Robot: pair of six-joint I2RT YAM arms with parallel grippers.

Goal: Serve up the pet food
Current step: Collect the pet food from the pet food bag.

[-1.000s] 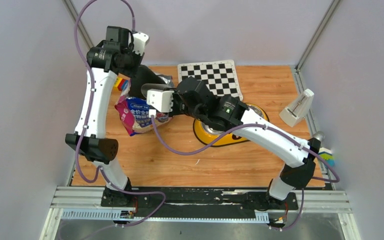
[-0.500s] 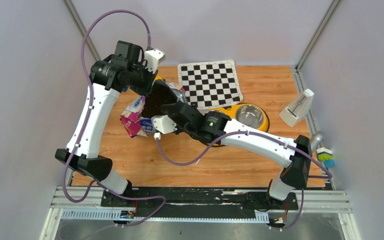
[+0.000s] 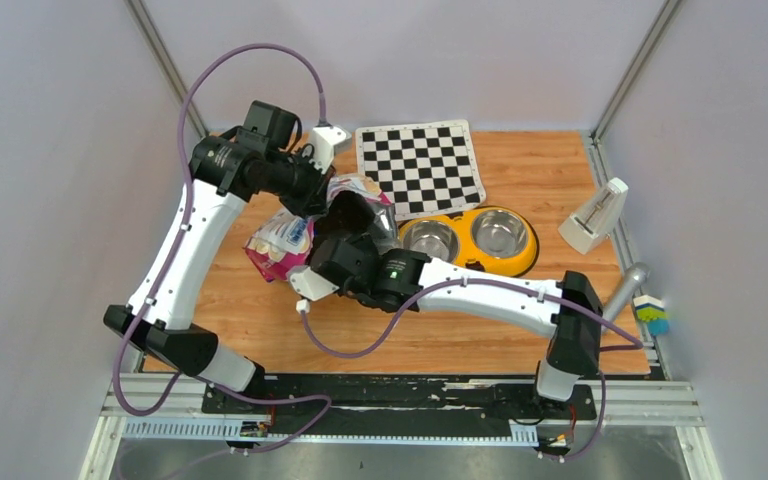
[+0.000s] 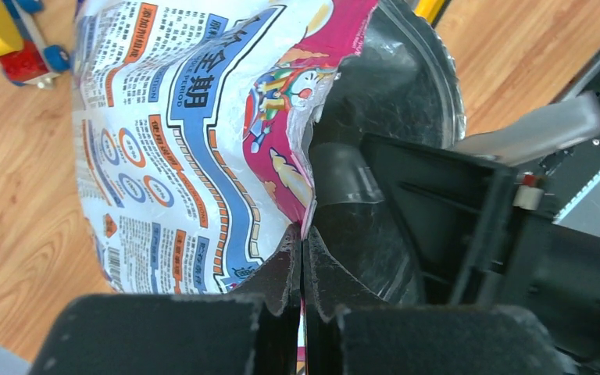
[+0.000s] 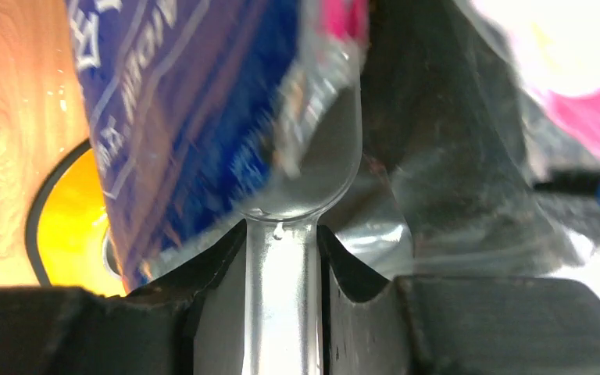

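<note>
The glossy pink-and-blue cat food bag (image 3: 278, 240) is held tilted over the left of the table, its silver-lined mouth facing right. My left gripper (image 3: 322, 192) is shut on the bag's torn top edge, seen in the left wrist view (image 4: 302, 250) with the bag's printed side (image 4: 180, 141) to its left. My right gripper (image 3: 348, 228) is at the bag mouth, shut on the handle of a shiny metal scoop (image 5: 283, 297). The scoop's bowl (image 5: 312, 156) reaches inside the bag (image 5: 187, 117). No kibble shows; the bag's inside is dark.
The yellow double bowl (image 3: 470, 237) with two steel cups stands right of the bag; its rim shows in the right wrist view (image 5: 70, 226). A checkerboard mat (image 3: 420, 165) lies at the back. A white metronome-like object (image 3: 593, 215) and small toys (image 3: 650, 310) sit at the right edge. Toy blocks (image 4: 0, 31) lie behind the bag.
My left arm has carried the bag's top to the right and tilted it. My right arm has moved down, uncovering the yellow bowl, and its scoop has entered the bag mouth.
</note>
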